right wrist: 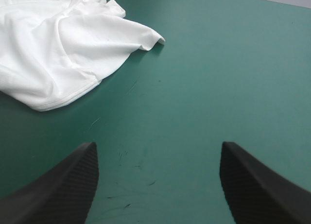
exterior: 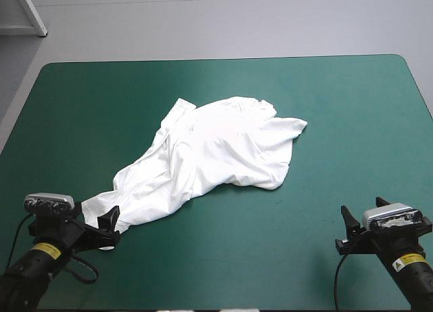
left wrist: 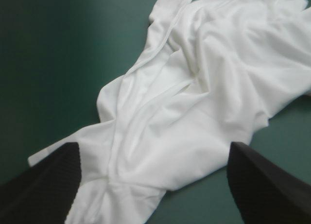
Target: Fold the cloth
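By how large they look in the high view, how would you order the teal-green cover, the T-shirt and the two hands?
1. teal-green cover, by far the largest.
2. T-shirt.
3. left hand and right hand: they look much alike, so I leave them unranked.

T-shirt point(exterior: 216, 153) on table point(exterior: 325, 95), end at left tool point(exterior: 97, 214)

High overview, wrist close-ups; T-shirt point(exterior: 216, 156) shared

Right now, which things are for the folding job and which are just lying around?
For the job: T-shirt, crumpled; left pincer, open over its near end; right pincer, open, away from it.
Just there: teal-green cover.
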`<action>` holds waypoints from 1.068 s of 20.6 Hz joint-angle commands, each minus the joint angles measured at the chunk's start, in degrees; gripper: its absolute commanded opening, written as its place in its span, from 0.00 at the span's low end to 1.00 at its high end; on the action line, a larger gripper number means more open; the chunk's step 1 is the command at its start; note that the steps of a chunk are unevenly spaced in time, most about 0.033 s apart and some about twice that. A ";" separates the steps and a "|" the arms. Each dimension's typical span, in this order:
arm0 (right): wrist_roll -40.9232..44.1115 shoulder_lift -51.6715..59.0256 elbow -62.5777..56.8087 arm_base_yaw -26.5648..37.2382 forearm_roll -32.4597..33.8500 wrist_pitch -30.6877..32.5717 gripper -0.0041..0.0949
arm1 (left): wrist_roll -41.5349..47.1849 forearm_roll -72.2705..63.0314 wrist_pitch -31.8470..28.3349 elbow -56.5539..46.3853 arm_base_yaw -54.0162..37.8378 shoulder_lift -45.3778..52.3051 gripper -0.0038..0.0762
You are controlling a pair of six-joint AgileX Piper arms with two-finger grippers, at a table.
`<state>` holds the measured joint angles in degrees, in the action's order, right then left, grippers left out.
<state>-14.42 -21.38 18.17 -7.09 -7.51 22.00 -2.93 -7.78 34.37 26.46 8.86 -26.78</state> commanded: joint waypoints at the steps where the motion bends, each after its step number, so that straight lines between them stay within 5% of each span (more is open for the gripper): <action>1: 0.86 -5.87 6.29 -0.15 0.71 -1.15 0.71 | 3.67 6.19 5.57 7.33 0.31 -9.62 0.76; 6: 1.14 -15.26 12.44 -0.15 0.71 1.18 0.71 | 4.14 10.09 13.06 10.46 0.31 -22.13 0.76; 14: 2.61 -26.96 22.00 -0.15 -1.37 1.08 0.71 | 3.81 10.13 11.69 10.46 0.31 -40.49 0.74; 16: 2.61 -28.91 24.82 -0.15 -1.37 1.70 0.71 | 3.81 10.13 11.40 10.46 0.31 -43.97 0.66; 22: 2.61 -40.21 36.27 -0.15 -1.49 3.50 0.71 | 2.93 10.13 7.80 10.46 0.31 -47.44 0.12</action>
<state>-11.84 -58.77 49.50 -7.16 -8.65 28.69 0.70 -0.33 47.05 36.82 9.09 -73.50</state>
